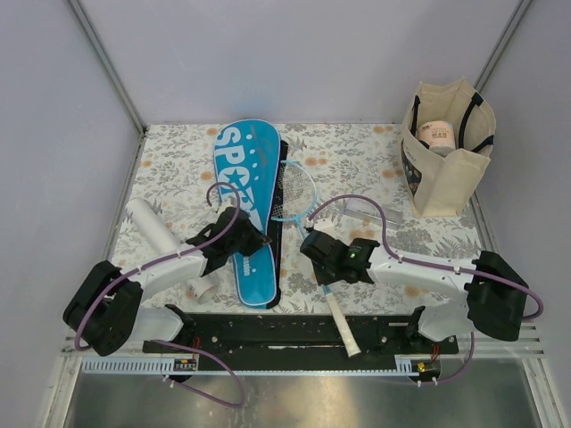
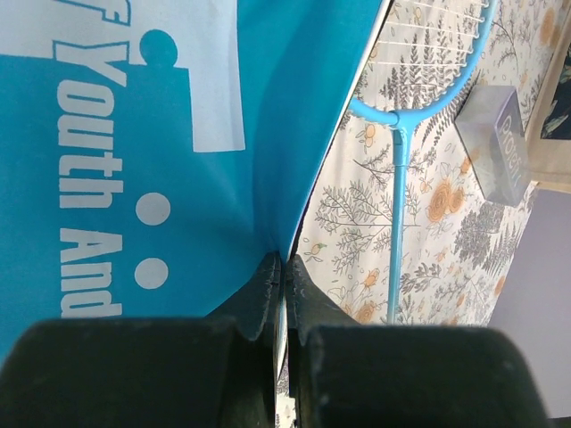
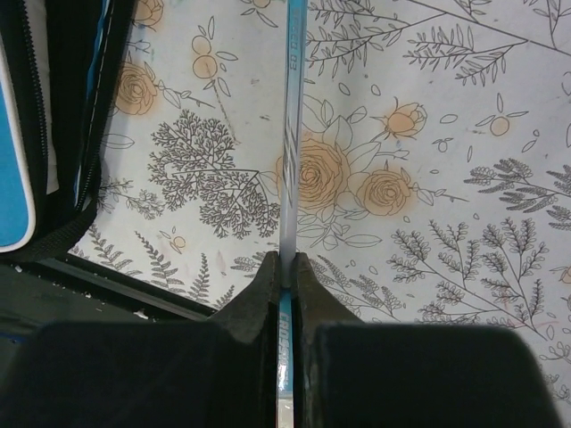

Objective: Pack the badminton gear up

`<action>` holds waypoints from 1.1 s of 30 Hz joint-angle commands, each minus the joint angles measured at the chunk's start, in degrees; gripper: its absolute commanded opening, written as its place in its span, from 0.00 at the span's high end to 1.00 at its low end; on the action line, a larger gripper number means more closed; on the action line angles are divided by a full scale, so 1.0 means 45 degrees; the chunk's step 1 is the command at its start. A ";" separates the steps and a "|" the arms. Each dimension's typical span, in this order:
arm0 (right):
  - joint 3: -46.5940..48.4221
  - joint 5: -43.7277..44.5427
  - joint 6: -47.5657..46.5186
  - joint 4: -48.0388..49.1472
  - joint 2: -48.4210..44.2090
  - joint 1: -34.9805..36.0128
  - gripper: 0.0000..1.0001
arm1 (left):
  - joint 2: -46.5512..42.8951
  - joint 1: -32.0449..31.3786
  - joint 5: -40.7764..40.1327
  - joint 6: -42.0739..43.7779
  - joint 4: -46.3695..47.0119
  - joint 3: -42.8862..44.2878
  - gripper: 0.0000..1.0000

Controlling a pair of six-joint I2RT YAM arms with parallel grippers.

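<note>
The blue "SPORT" cover [image 1: 245, 201] lies in the middle of the table, its black zip edge open on the right side. My left gripper [image 1: 256, 241] is shut on the cover's right edge [image 2: 268, 178]. A light-blue racket lies right of the cover, with its head [image 1: 296, 192] at the cover's opening and its white handle [image 1: 343, 325] toward me. My right gripper [image 1: 318, 247] is shut on the racket's shaft [image 3: 292, 134]. The white tube [image 1: 153, 227] lies at the left. I cannot make out the second racket or the shuttlecock.
The beige tote [image 1: 446, 152] with black handles stands at the back right with a roll inside. A clear grey box [image 1: 370, 210] lies right of the racket and shows in the left wrist view [image 2: 495, 152]. A black rail [image 1: 294, 330] runs along the near edge.
</note>
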 commanded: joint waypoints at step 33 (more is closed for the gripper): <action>0.3347 0.2772 0.1916 0.8854 0.5446 -0.1254 1.00 | -0.1386 -0.0132 0.2441 -0.2944 0.2979 -0.1595 1.00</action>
